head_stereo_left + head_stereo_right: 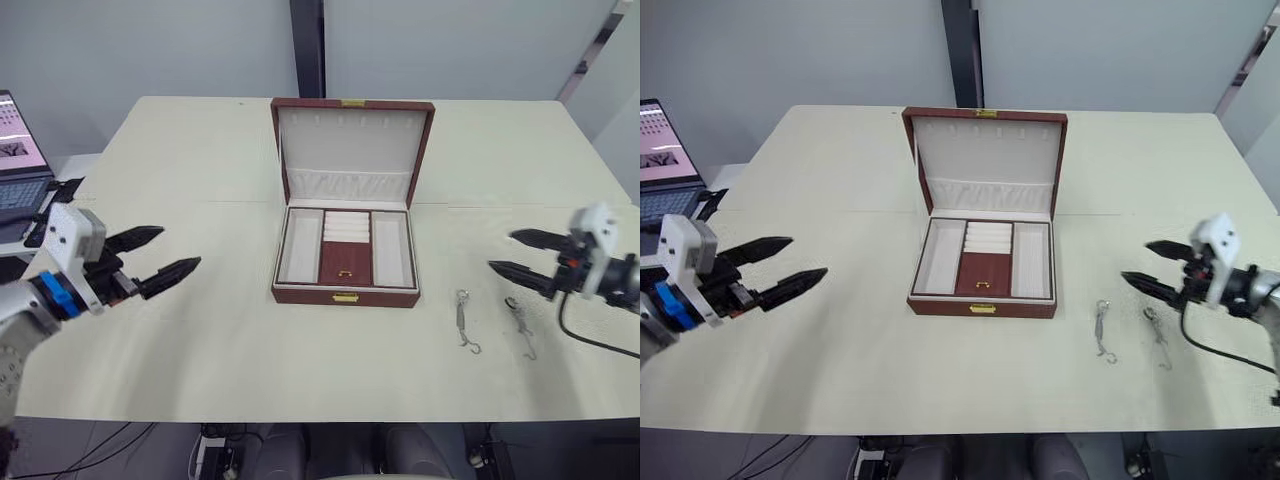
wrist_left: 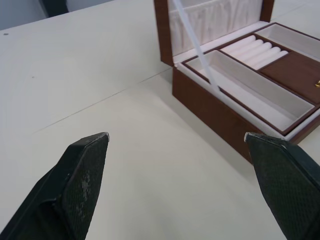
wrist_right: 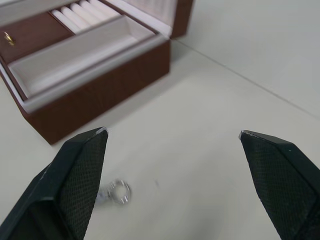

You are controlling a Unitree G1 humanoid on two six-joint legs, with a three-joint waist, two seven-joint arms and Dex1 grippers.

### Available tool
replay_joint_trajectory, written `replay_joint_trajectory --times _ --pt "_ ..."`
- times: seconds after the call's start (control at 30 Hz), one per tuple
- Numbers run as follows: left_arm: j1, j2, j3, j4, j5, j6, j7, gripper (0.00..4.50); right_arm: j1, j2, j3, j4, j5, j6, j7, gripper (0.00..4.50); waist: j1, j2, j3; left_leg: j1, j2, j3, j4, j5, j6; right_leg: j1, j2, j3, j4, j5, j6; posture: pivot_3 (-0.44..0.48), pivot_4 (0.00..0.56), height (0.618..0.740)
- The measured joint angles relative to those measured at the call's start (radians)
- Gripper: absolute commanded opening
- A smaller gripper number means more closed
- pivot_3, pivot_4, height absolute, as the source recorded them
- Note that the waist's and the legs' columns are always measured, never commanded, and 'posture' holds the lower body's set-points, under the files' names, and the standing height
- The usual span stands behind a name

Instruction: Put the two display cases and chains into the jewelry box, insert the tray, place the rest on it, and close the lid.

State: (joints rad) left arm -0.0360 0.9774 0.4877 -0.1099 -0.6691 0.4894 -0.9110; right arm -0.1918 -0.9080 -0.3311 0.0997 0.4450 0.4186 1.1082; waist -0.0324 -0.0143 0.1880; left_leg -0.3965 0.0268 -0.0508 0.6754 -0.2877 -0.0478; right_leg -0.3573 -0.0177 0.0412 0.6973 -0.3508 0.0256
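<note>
The two silver chains [image 1: 463,320] [image 1: 520,327] are lying on the table [image 1: 200,180] just right of the jewelry box [image 1: 346,295], side by side — thin, light and limp, likely slipping unless pinched at the ring. The tray [image 1: 346,248] is sitting inside, the lid [image 1: 352,150] standing up. The right gripper [image 1: 520,255] is hovering near the chains, spread wide and empty — the left gripper [image 1: 165,252] too, well apart.

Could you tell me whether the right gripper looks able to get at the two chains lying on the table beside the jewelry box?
Probably yes: the right gripper hangs open just above the two chains, nothing lies between them, and the jewelry box stands apart.
</note>
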Motion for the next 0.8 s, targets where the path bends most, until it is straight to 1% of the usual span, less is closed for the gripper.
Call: replay_joint_trajectory --times 0.2,0.3,0.6,0.8 --pt "-0.096 0.007 -0.014 0.158 0.061 -0.023 -0.040 4.50 0.064 -0.009 -0.047 0.117 -0.028 -0.076 -0.018 4.46 -0.003 0.000 0.000 0.001 0.000 0.001 0.000 0.000 0.000 0.000 0.000 0.000 0.001 0.000 0.000 0.000 0.150 0.740" --pt "-0.107 0.007 -0.018 0.193 0.086 -0.038 -0.047 4.50 0.068 -0.007 -0.067 0.128 -0.028 -0.090 -0.038 4.46 -0.003 0.000 0.000 0.000 0.001 0.001 0.000 0.000 0.000 -0.001 0.000 0.000 0.001 0.000 0.000 0.000 0.150 0.740" --pt "-0.111 -0.003 -0.021 0.198 0.109 -0.040 -0.060 4.50 0.072 0.008 -0.075 0.158 -0.029 -0.115 -0.066 4.46 0.000 0.000 0.000 0.000 0.000 0.001 0.000 0.000 0.000 0.000 0.000 0.001 0.001 0.000 0.000 0.000 0.150 0.740" --pt "-0.071 -0.029 -0.021 0.162 0.109 -0.036 -0.059 4.50 0.062 0.014 -0.075 0.159 -0.029 -0.119 -0.075 4.46 0.000 0.000 0.000 0.000 0.001 0.001 0.000 0.000 0.000 0.000 0.000 0.001 0.001 0.000 0.000 0.000 0.150 0.740"
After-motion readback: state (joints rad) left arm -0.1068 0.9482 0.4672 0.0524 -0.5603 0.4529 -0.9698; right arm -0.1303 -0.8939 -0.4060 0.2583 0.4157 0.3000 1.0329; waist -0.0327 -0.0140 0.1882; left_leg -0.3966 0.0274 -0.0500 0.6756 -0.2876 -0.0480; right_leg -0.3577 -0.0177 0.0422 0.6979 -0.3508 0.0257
